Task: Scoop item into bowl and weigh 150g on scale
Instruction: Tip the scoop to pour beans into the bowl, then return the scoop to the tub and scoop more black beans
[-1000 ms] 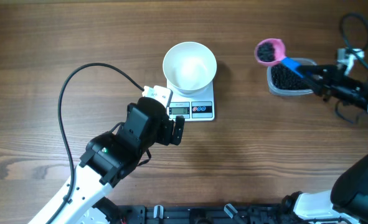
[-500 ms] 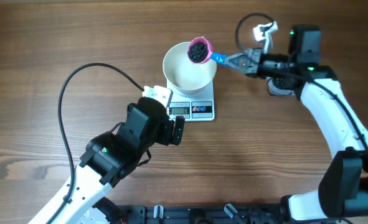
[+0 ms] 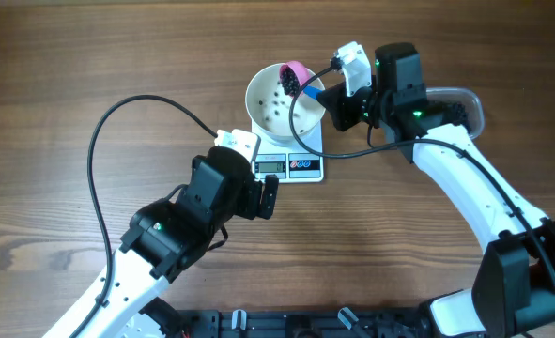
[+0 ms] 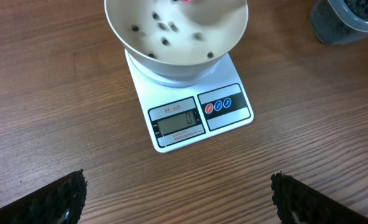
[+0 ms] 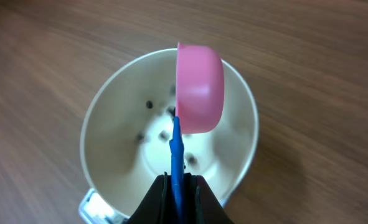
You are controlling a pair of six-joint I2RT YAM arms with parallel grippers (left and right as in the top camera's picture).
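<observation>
Seen from overhead, the round plain white bowl (image 3: 260,105) sits on the small flat white kitchen scale (image 3: 307,167). In the left wrist view, the left gripper (image 4: 177,196) stands wide and holds nothing; the label of the scale reads "SF-400" and its display shows "0". In the right wrist view, the right gripper (image 5: 177,186) is clamped on the blue handle of a tipped pink plastic scoop (image 5: 199,87) above the bowl, and a few tiny black beads (image 5: 149,104) lie inside the bowl.

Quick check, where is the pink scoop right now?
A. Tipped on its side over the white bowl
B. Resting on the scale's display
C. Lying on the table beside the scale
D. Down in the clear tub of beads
A: the pink scoop is turned on its side above the bowl, its blue handle pinched in the right gripper, with a few beads in the bowl.
</observation>
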